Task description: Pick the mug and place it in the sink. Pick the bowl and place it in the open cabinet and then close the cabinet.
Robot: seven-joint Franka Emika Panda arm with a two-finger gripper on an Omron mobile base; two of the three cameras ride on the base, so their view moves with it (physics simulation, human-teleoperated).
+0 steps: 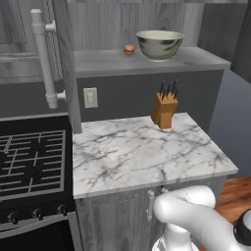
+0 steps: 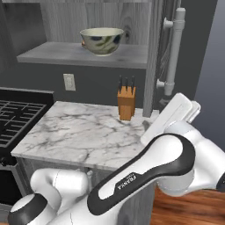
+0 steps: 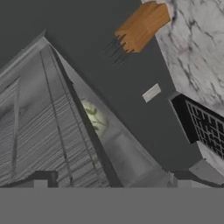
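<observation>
The bowl (image 1: 160, 44), wide and cream-green with dark leaf marks, stands on the shelf (image 1: 112, 62) of the open wall cabinet. In the right base view the bowl (image 2: 101, 40) sits left of the cabinet's right door (image 2: 157, 52), which stands open with its bar handle (image 2: 174, 52) facing out. My gripper (image 2: 188, 110) hangs just below that handle, beside the door's lower edge. In the hand view the gripper (image 3: 111, 180) is open with nothing between its tips, and the bowl (image 3: 94, 118) peeks past the door's edge. The mug and the sink are out of view.
A wooden knife block (image 1: 164, 111) stands at the back of the marble counter (image 1: 142, 157). A small brown item (image 1: 129, 49) lies beside the bowl. The left cabinet door's handle (image 1: 44, 59) juts out over the black stove (image 1: 32, 162). An outlet (image 1: 90, 97) is on the wall.
</observation>
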